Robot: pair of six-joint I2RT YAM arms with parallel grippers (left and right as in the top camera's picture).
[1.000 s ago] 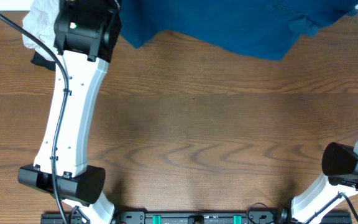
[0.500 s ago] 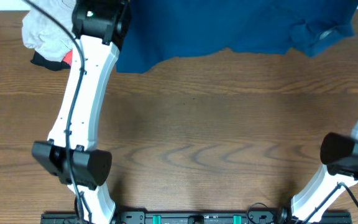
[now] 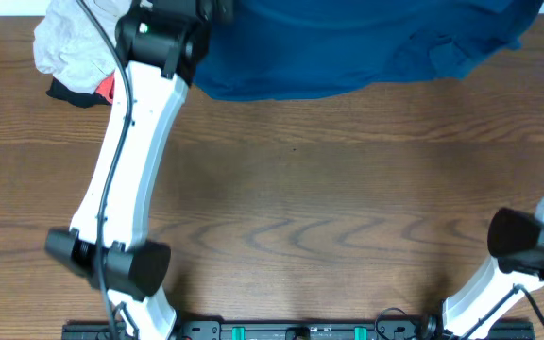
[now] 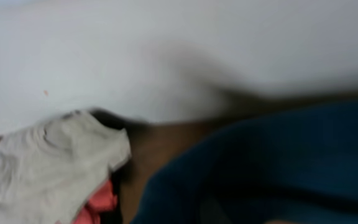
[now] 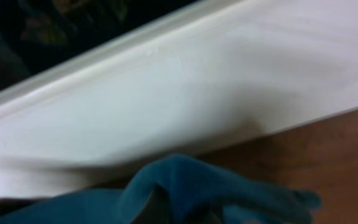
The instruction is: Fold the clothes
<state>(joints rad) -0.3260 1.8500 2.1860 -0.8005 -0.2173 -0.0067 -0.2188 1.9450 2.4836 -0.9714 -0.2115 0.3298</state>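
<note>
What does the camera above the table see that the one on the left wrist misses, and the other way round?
Only the overhead view shows the robot itself: the white left arm and the right arm, plus the black bar at the table's near edge. Only the left wrist view shows the white wall behind the table. Both show the teal-blue shirt, the pale beige-grey garment with an orange-red garment beneath it, and the brown wooden table.

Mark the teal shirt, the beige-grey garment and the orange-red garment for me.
teal-blue shirt (image 3: 348, 47), overhead view, main body
beige-grey garment (image 4: 42, 168), left wrist view, middle
orange-red garment (image 4: 98, 202), left wrist view, exposed edge
</note>
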